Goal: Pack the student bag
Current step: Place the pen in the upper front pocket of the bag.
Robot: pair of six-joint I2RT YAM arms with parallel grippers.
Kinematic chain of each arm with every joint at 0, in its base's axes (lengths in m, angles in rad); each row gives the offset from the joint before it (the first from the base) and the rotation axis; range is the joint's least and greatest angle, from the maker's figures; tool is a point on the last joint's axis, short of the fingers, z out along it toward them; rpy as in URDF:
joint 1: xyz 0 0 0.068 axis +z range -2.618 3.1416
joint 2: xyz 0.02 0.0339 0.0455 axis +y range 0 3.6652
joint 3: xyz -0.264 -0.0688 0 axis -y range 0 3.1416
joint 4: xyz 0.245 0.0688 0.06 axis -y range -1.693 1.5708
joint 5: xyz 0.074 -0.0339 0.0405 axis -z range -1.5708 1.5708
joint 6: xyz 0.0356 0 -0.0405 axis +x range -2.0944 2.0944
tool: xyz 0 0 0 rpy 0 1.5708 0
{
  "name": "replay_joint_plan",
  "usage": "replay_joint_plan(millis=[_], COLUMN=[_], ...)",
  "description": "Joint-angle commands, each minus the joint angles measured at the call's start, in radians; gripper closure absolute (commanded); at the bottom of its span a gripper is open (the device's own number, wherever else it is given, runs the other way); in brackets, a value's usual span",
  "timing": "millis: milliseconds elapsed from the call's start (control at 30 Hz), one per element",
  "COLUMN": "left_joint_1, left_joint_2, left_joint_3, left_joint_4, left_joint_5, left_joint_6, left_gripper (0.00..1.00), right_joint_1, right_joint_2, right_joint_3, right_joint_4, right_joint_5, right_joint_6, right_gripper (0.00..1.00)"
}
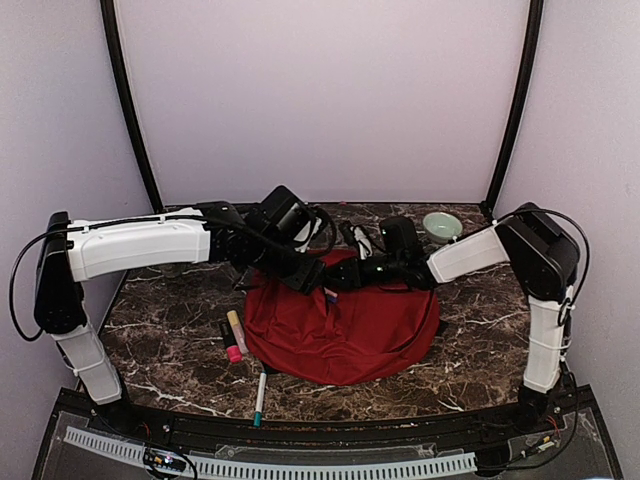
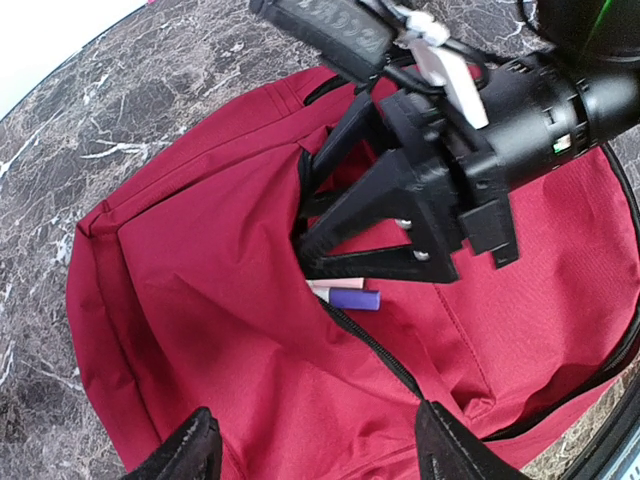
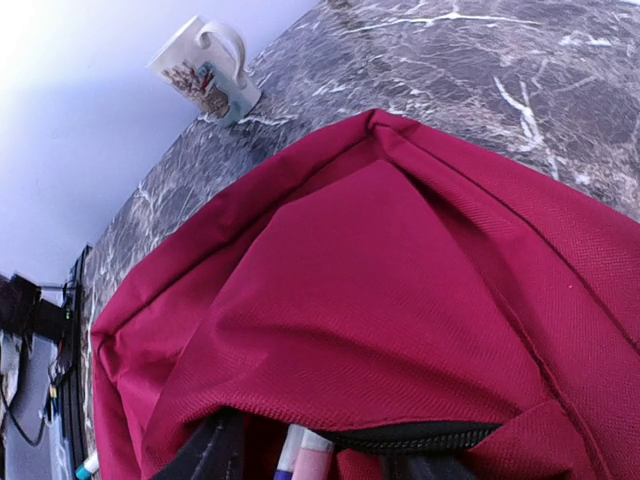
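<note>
The student bag [image 1: 350, 335] is a red backpack lying flat in the middle of the marble table. Its front pocket zip [image 2: 370, 345] stands open. My right gripper [image 3: 318, 465] has its fingers inside the pocket mouth, open. A purple-capped marker [image 2: 355, 299] and a pink marker [image 2: 338, 284] lie loose between the fingers, their ends poking out of the pocket. My left gripper [image 2: 322, 455] hovers open just over the bag's red fabric [image 2: 200, 280], near the right gripper [image 2: 400, 220]. The pocket's inside is hidden.
A yellow and pink marker [image 1: 236, 335] lies on the table at the bag's left edge. A teal-tipped pen [image 1: 260, 392] lies near the front edge. A green bowl [image 1: 441, 226] sits at the back right. A white patterned mug [image 3: 205, 70] stands to the left of the bag.
</note>
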Motion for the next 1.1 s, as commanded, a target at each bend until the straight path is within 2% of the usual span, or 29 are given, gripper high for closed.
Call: replay_joint_plan(millis=[0,200,367,533,633,733,833,933,1067], left_joint_1=[0.004,0.005,0.007,0.043,0.074,0.095,0.109,0.112,0.123], left_joint_2=[-0.058,-0.057,-0.095,-0.156,-0.189,-0.237,-0.27,-0.292,-0.308], left_joint_3=[-0.015,-0.01,-0.06,-0.134,-0.176,-0.25,-0.314,-0.359,-0.41], left_joint_4=[-0.043,-0.101,-0.167,-0.221,-0.266,-0.284,-0.283,-0.3,-0.319], left_joint_5=[-0.011,-0.045,-0.072,-0.071,-0.073,-0.07,-0.029,-0.02,-0.008], left_joint_6=[-0.001,-0.043,-0.115,-0.263,-0.359,-0.453,-0.498,-0.549,-0.626], left_gripper=[0.31,0.31,0.29,0.24,0.18,0.07,0.05,0.11,0.17], right_joint_1=[0.005,0.005,0.005,0.005,0.006,0.005,0.005,0.005,-0.004], right_joint_2=[-0.123,-0.295,-0.408,-0.555,-0.656,-0.733,-0.797,-0.847,-0.903], right_joint_3=[-0.005,-0.095,-0.149,-0.2,-0.219,-0.236,-0.233,-0.216,-0.204], right_joint_4=[-0.063,-0.22,-0.378,-0.481,-0.533,-0.569,-0.595,-0.619,-0.595], right_joint_5=[-0.009,0.062,0.199,0.31,0.403,0.459,0.475,0.519,0.552], right_joint_6=[-0.04,-0.074,-0.109,-0.132,-0.13,-0.123,-0.119,-0.099,-0.004], right_gripper=[0.47,0.45,0.44,0.44,0.44,0.42,0.39,0.28,0.02])
